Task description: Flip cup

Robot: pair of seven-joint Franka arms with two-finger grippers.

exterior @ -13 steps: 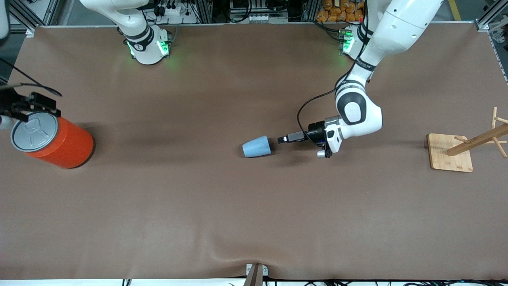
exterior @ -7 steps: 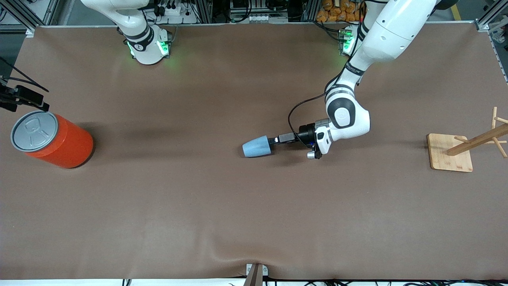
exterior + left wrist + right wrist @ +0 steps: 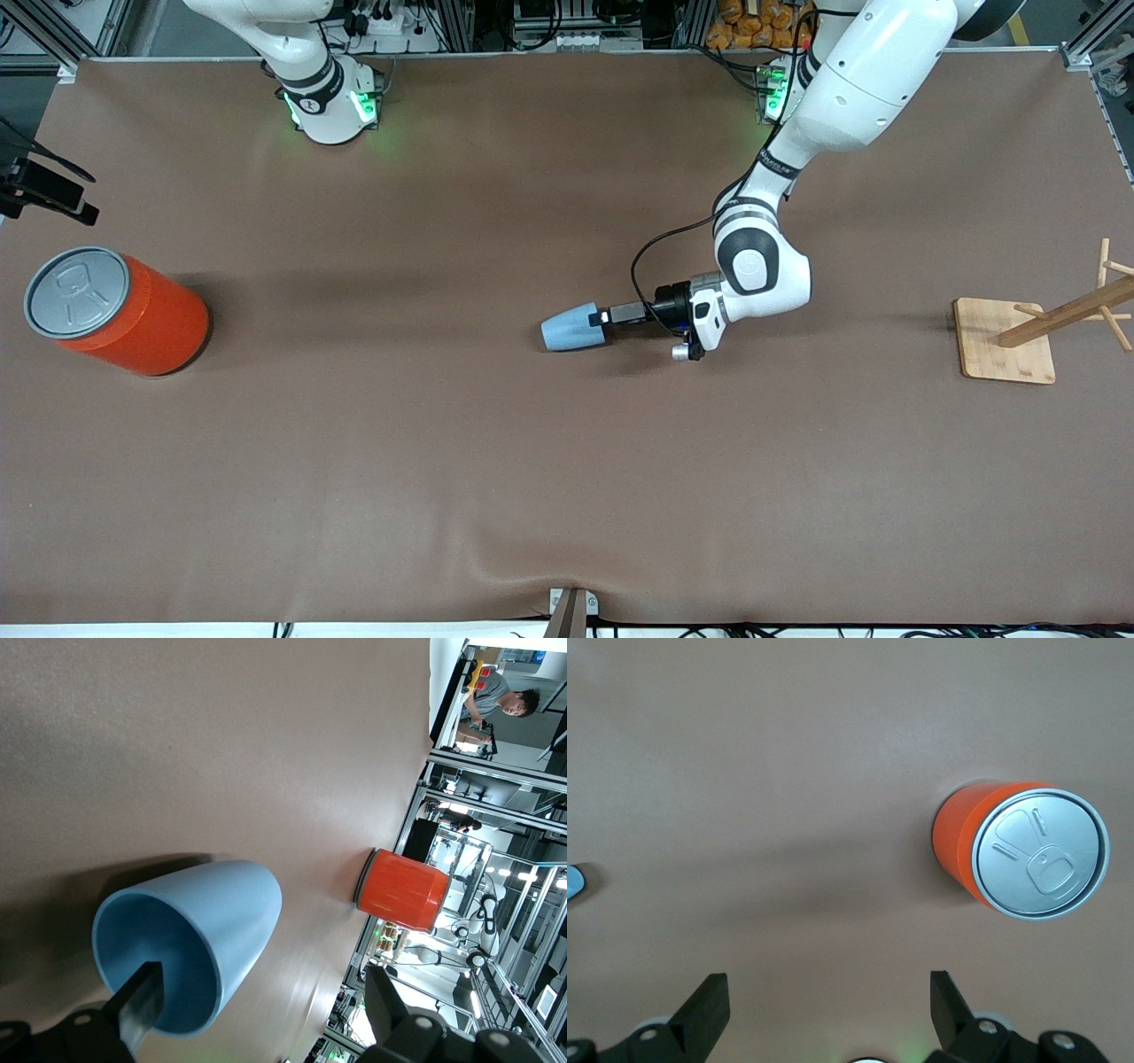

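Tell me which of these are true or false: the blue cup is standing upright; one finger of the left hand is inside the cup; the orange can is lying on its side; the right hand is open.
1. The cup stands upright. False: it lies on its side, mouth toward the left hand.
2. One finger of the left hand reaches into the cup's mouth. True.
3. The orange can lies on its side. False: it stands upright, grey lid up.
4. The right hand is open. True: it is up in the air at the right arm's end of the table, holding nothing.
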